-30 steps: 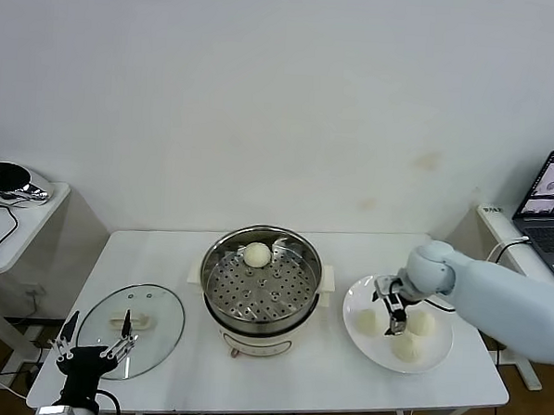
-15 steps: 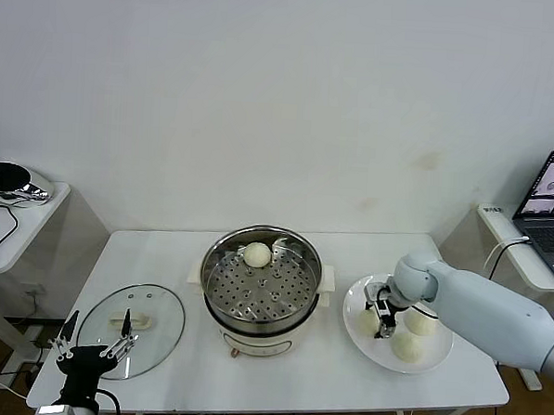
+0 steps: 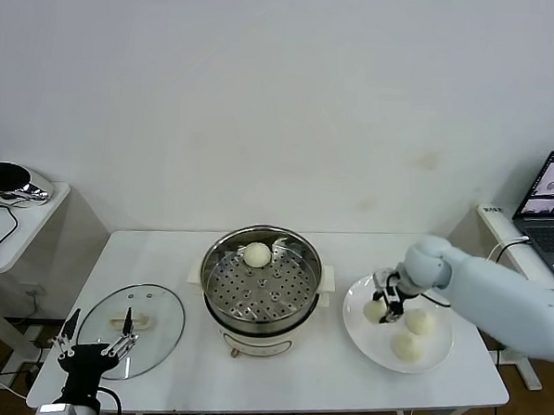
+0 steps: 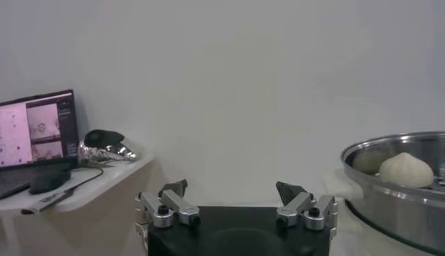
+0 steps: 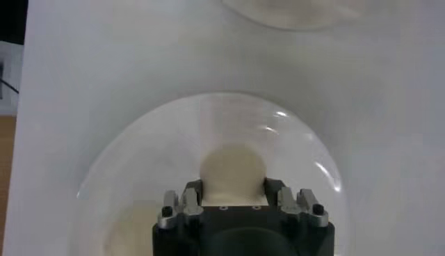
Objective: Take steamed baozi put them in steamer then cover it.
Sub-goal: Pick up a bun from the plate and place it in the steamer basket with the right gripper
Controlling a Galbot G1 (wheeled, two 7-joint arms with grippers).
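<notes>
the second bun's transfer is judged to be in hand: the right gripper [image 3: 384, 304] is closed on a steamed baozi [image 5: 232, 171] above the white plate [image 3: 356, 325], where two more buns [image 3: 413, 333] lie just beside and below it, while one bun [image 3: 257, 254] is already seen on the steamer [image 3: 262, 286] tray, well off toward the robot's left of the claw. next, the held bun is expected to be lifted clear and carried over the steamer rim to a bare patch of tray. the left gripper [image 3: 90, 344] is parked with jaws spread at the near edge of the glass cover [image 3: 159, 327].
</notes>
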